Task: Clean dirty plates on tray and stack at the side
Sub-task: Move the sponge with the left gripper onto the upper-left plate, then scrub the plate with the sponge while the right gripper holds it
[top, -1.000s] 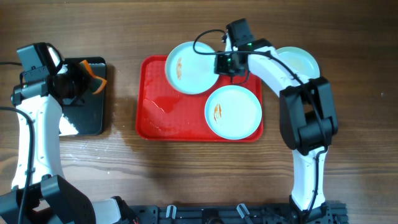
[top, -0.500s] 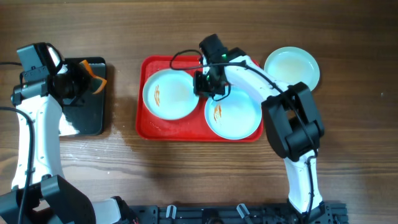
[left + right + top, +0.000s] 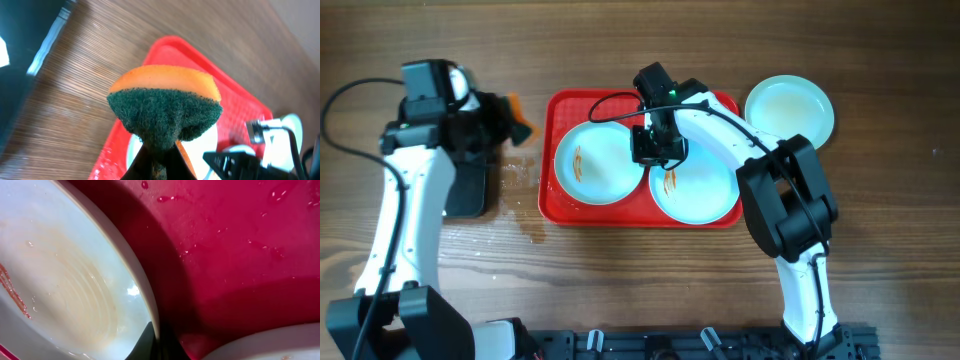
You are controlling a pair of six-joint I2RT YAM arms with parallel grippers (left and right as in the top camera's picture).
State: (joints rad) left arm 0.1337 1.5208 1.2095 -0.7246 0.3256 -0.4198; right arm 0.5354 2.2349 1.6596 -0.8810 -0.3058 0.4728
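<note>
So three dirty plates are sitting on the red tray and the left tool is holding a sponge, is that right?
Not quite. The overhead view shows only two plates on the red tray, a left plate and a right plate; the third plate sits on the table beside the tray's right end. The left tool does hold the sponge.

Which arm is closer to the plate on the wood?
Right. The right tool grips a dirty plate on the tray, not far from the plate on the wood. The left tool with the sponge is beyond the tray.
</note>
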